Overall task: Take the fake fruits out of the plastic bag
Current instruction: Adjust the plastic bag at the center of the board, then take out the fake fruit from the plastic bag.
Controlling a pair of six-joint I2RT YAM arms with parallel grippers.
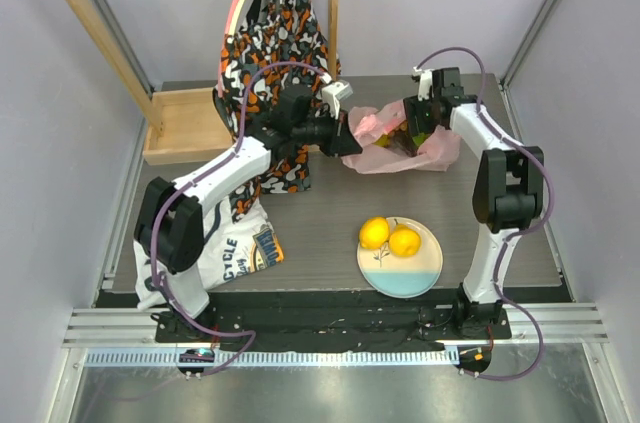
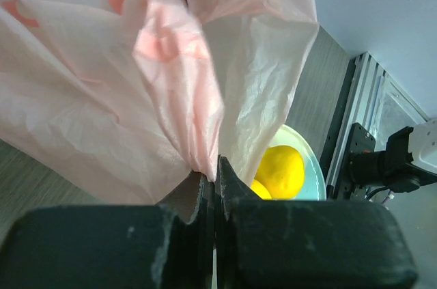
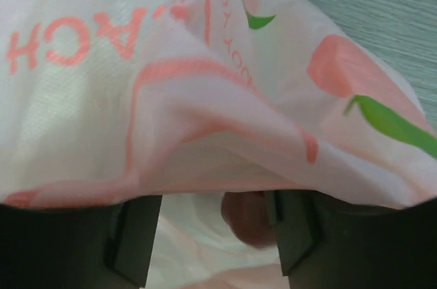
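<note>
Plastic bag (image 1: 388,157) looks thin, crinkled, translucent pink with peach prints.

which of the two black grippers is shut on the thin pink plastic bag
The left gripper: its fingers pinch a fold of the bag, while the right gripper stands open.

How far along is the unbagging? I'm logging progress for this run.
Done: two lemons lie on the plate. In hand: the left gripper pinches the pink plastic bag; the right gripper, open, reaches under its film beside a reddish piece. Left: dark fruit pieces show inside the bag.
</note>
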